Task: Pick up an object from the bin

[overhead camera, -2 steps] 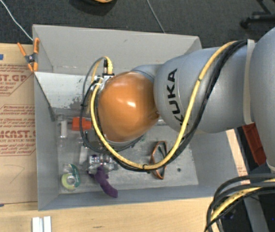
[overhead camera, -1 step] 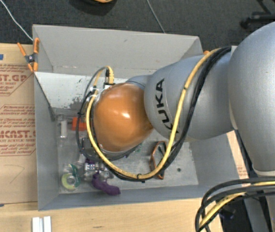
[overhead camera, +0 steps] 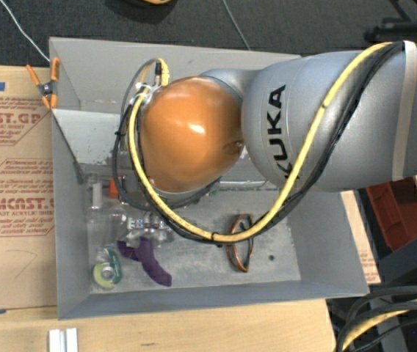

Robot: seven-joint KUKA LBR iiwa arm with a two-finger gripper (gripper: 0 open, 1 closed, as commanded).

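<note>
My gripper reaches down under the arm's orange cover at the bin's left side; just a bit of its metal end shows. Directly below that end lies a purple floppy strip, bent into a hook shape on the bin floor. Whether the two touch cannot be seen. A small green and clear roll rests in the bin's lower left corner, just left of the purple strip. A clear plastic piece with an orange tip lies to the gripper's upper left.
A brown and orange loop, like a pair of glasses or a strap, lies at the bin's lower middle, partly behind a yellow cable. The arm and its cover hide the bin's upper centre and upper right.
</note>
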